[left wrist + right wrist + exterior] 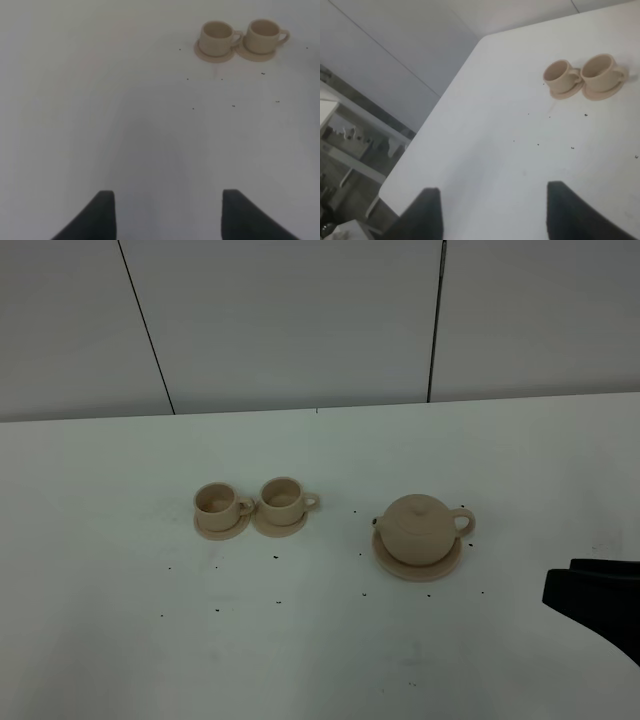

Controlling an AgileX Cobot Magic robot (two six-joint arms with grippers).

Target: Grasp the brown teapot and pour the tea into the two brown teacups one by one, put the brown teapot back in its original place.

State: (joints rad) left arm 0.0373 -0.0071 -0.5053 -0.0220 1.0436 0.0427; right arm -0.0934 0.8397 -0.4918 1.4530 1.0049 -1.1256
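Note:
The brown teapot [420, 526] stands on its wide saucer [392, 562], right of the table's middle, its handle pointing right. To its left, side by side on small saucers, are the two brown teacups [215, 502] [283, 496]. They also show in the left wrist view [216, 35] [264, 34] and the right wrist view [559, 75] [599, 69]. My left gripper [167, 215] is open over bare table, well short of the cups. My right gripper [495, 215] is also open and holds nothing. Only a black part of the right arm [600, 602] shows at the right edge, beside the teapot.
Small dark specks [277, 558] are scattered over the white table [320, 660]. A grey panelled wall [300, 320] rises behind it. In the right wrist view the table's edge [415, 145] drops off to shelving [355, 145] beyond.

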